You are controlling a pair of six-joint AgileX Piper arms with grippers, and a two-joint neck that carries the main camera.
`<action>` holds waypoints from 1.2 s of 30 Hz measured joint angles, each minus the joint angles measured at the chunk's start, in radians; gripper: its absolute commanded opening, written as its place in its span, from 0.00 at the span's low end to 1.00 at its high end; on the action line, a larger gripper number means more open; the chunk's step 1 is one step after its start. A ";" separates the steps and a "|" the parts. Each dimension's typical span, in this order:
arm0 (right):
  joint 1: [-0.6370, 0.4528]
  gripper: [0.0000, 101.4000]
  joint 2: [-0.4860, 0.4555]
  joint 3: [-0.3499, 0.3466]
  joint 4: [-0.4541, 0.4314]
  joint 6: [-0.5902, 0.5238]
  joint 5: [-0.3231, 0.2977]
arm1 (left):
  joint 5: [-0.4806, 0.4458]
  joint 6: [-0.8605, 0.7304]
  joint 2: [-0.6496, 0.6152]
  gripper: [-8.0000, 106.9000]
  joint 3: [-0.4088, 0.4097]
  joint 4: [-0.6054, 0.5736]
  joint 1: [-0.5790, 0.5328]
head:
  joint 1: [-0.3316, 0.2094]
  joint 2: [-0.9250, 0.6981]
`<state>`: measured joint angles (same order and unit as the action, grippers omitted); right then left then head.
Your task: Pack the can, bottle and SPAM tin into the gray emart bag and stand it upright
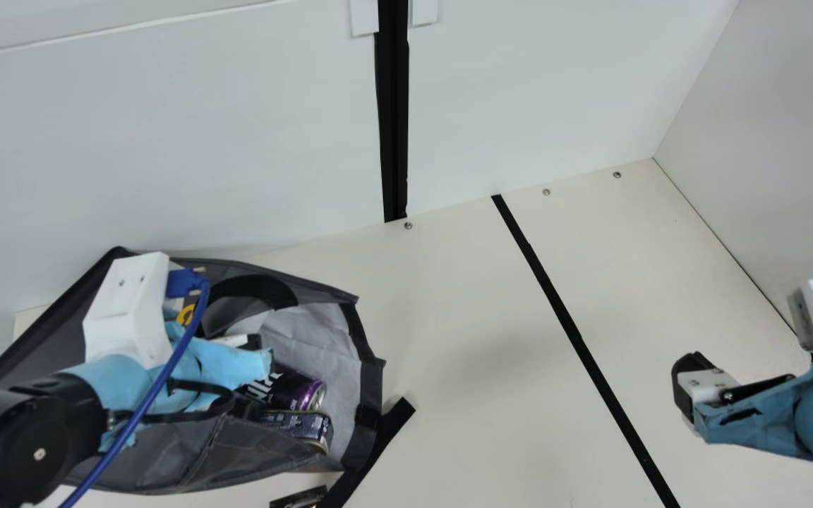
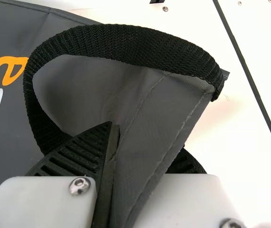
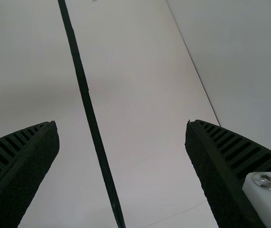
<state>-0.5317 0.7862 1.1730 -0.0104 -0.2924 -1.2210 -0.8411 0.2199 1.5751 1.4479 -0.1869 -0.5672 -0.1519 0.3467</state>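
The gray bag lies on its side at the left of the main view, its mouth facing right. Inside the mouth are a purple-and-black can and, beside it, a dark can with a gold rim. My left gripper is over the bag, its fingertips hidden there. In the left wrist view, my left gripper is shut on gray bag fabric, below a black handle loop. At the far right, my right gripper is away from the bag; in the right wrist view my right gripper stands open, holding nothing.
A black strap extends from the bag's mouth onto the cream table. A small dark object is cut off by the main view's bottom edge. A black line crosses the table; white walls stand behind and at right.
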 measured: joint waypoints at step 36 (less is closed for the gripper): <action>-0.089 0.94 -0.031 -0.040 0.033 0.093 0.001 | 0.000 0.000 0.000 0.00 0.000 0.000 0.000 | 0.000 0.000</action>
<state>-0.6210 0.7553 1.1327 0.0222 -0.1997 -1.2202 -0.8411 0.2199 1.5751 1.4479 -0.1869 -0.5672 -0.1519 0.3467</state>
